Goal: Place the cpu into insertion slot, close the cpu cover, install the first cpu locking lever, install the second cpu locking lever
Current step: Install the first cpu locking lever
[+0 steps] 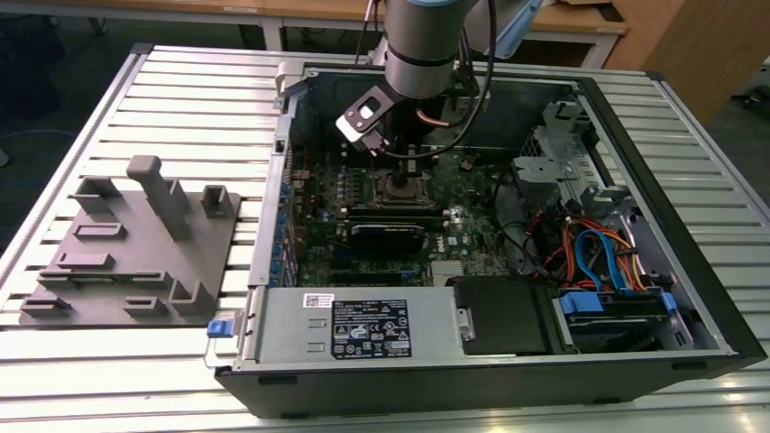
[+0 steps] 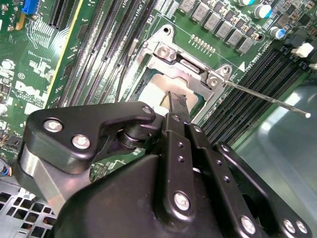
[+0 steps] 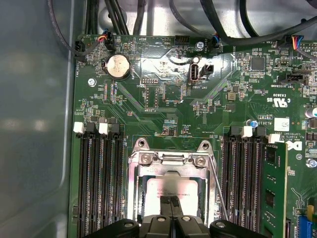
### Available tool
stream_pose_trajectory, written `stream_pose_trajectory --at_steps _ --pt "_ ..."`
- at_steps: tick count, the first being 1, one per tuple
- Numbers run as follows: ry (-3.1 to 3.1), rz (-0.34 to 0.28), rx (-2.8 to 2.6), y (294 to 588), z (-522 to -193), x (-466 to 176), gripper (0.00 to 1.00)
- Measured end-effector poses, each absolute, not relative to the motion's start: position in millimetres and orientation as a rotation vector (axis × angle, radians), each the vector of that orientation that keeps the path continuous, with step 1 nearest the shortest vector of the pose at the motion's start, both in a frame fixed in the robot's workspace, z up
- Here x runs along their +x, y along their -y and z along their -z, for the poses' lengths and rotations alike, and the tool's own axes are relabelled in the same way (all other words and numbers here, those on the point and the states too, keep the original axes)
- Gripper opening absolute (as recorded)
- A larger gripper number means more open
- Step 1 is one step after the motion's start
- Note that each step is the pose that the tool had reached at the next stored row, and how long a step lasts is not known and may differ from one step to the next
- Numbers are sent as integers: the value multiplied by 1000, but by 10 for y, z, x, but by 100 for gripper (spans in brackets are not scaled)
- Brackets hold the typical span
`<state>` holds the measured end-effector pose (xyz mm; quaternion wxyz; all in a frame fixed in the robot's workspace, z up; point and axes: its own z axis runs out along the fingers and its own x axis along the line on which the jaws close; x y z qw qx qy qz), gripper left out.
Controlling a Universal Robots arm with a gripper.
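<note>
As cpu (image 3: 166,187) sits in insertion slot (image 3: 132,178) w/ cpu cover (image 3: 171,171) down, pincer (image 3: 171,201) is clenched abv it.

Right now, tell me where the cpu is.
In the first wrist view the cpu lies in the insertion slot, framed by the cpu cover, under the gripper.

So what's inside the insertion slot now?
The cpu lies in it, pale metal top up. The shut gripper covers part of that top; whatever lies beneath cannot be seen.
</note>
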<state>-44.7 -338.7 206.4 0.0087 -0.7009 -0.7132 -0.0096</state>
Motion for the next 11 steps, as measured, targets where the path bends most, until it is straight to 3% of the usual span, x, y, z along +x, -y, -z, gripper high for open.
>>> stream_pose_trajectory --at_steps 11 --pt "2234 17 -2195 3387 -2246 -447 10"
